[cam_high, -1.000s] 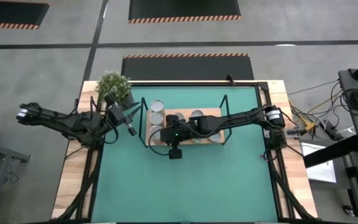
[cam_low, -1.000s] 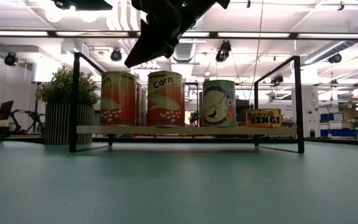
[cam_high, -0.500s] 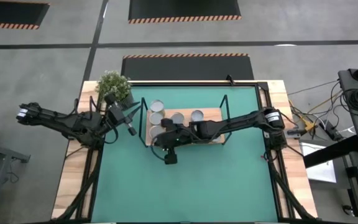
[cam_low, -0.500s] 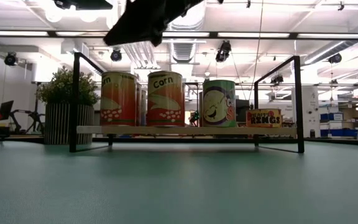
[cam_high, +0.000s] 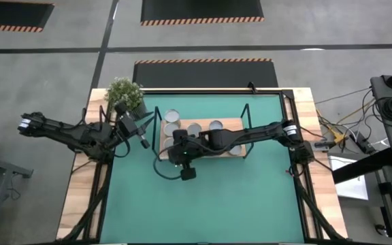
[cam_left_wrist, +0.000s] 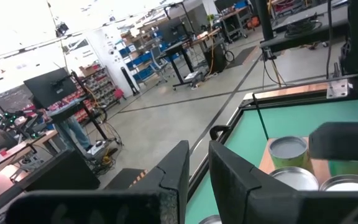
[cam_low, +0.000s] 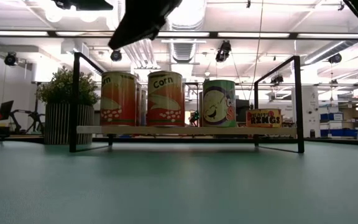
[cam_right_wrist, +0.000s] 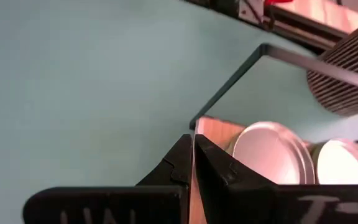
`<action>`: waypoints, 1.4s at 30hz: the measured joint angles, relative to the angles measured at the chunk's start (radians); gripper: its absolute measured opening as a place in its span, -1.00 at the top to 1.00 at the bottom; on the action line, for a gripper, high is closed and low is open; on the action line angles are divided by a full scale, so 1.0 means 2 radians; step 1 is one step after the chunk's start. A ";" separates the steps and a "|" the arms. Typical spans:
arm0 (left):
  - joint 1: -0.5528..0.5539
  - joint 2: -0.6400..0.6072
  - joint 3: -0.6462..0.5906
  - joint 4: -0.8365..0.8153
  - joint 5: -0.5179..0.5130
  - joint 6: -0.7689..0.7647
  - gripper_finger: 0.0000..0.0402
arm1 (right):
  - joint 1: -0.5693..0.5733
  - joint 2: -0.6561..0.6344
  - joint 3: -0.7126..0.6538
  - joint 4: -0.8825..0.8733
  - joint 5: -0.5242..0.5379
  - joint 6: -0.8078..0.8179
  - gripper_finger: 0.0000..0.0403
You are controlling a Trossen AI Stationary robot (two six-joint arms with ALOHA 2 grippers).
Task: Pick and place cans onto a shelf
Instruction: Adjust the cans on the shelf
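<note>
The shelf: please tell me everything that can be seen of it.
The shelf is a thin, light-brown board that looks wooden, held level and slightly above the green mat by a thin black wire frame with upright posts at its corners. It stands toward the table's far side, beside a potted plant. Cans stand upright on it in a row, one labelled Corn, plus a low flat tin. From above, the right gripper is over its left end, fingers shut, holding nothing.

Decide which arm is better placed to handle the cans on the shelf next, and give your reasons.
Right, probably. Its claw is over the shelf's left end, by the cans. The left claw waits off the shelf near the plant.
</note>
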 joint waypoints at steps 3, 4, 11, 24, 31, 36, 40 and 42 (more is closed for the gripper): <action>0.000 0.000 0.000 0.000 0.000 0.000 0.79 | 0.003 0.000 0.005 -0.027 0.000 0.000 0.96; 0.000 0.000 0.000 0.000 0.000 0.000 0.79 | 0.004 0.000 0.004 -0.032 0.001 0.001 0.96; 0.000 0.000 0.000 0.000 0.000 0.000 0.79 | 0.003 0.000 -0.015 -0.043 0.033 0.005 0.96; 0.000 0.000 0.000 0.000 0.000 0.000 0.79 | 0.002 0.000 -0.023 -0.045 0.054 0.001 0.96; 0.000 0.000 0.000 0.000 0.000 0.000 0.79 | 0.001 0.001 -0.023 -0.042 0.075 -0.001 0.96; 0.000 0.000 0.000 0.000 0.000 0.000 0.79 | 0.001 0.001 -0.023 -0.042 0.077 -0.003 0.96; 0.000 0.000 0.000 0.000 0.000 0.000 0.79 | 0.001 0.001 -0.024 -0.042 0.079 -0.004 0.96; 0.000 0.000 0.000 0.000 0.000 0.000 0.79 | 0.000 0.001 -0.025 -0.042 0.079 -0.004 0.96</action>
